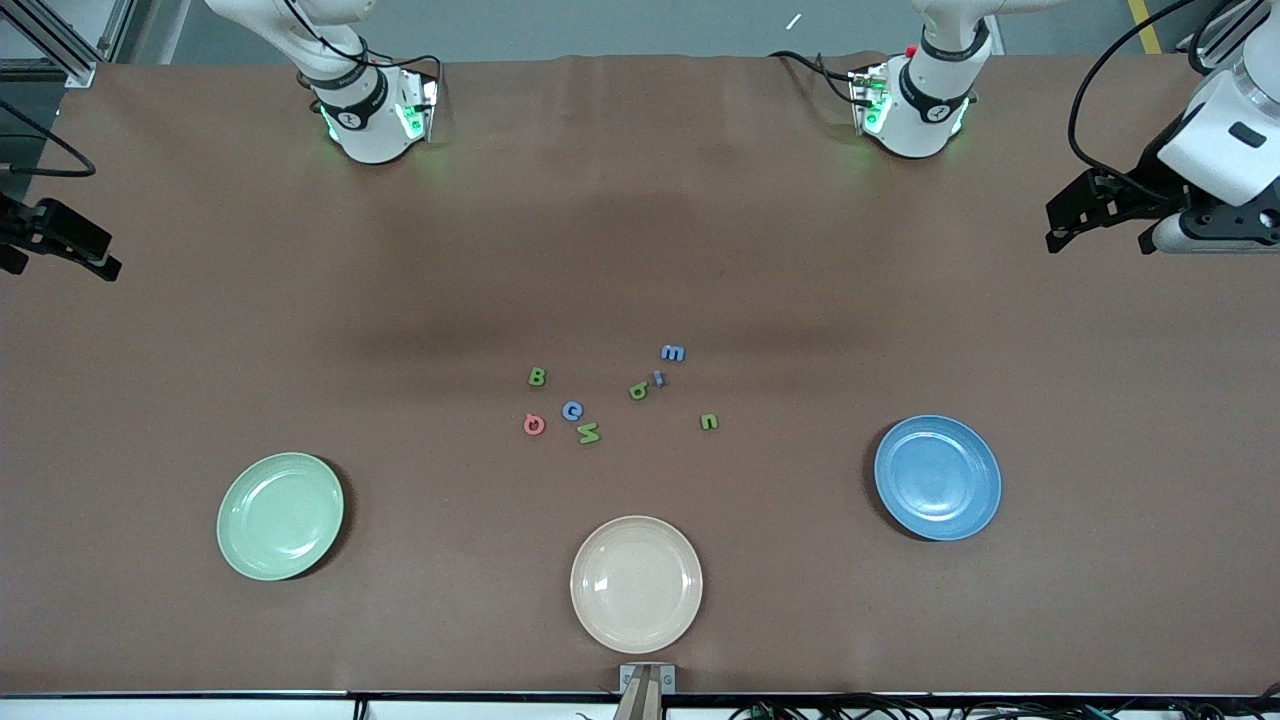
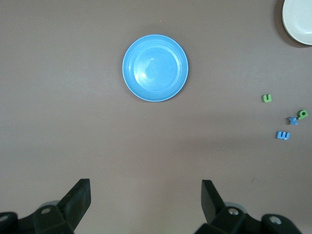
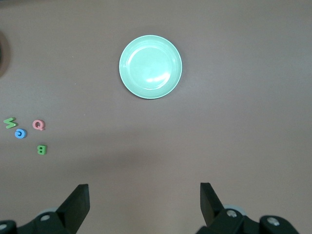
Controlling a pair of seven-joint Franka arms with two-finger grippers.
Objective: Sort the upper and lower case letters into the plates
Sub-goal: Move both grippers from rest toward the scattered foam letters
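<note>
You've got everything laid out around the cream plate (image 1: 636, 584), which sits at the camera-side edge of the brown worktop (image 1: 200, 330), about midway along it. The mint green plate (image 1: 280, 515) is a bit farther from the camera than the cream one, off toward the right arm's end; the blue plate (image 1: 937, 477) mirrors it toward the left arm's end. All three plates are bare.

The letters are loose on the worktop, farther from the camera than the cream plate, in two little bunches. Toward the right arm's end: green B (image 1: 537, 376), blue C (image 1: 572, 410), red Q (image 1: 534, 425) and green M (image 1: 589, 433) — the C and M close together, the Q just beside them. Toward the left arm's end: blue m (image 1: 673, 352), a small blue letter (image 1: 658, 378) touching or nearly touching a green one (image 1: 638, 390) (can't read either for sure), and a green n (image 1: 709, 422) on its own.

Both arms are waiting. Your left gripper (image 2: 146, 195) hangs over bare worktop at the left arm's end, well away from the cream plate, fingers spread wide with nothing between them. The right gripper (image 3: 145, 195) does the same at the right arm's end — fingers apart, nothing held.
</note>
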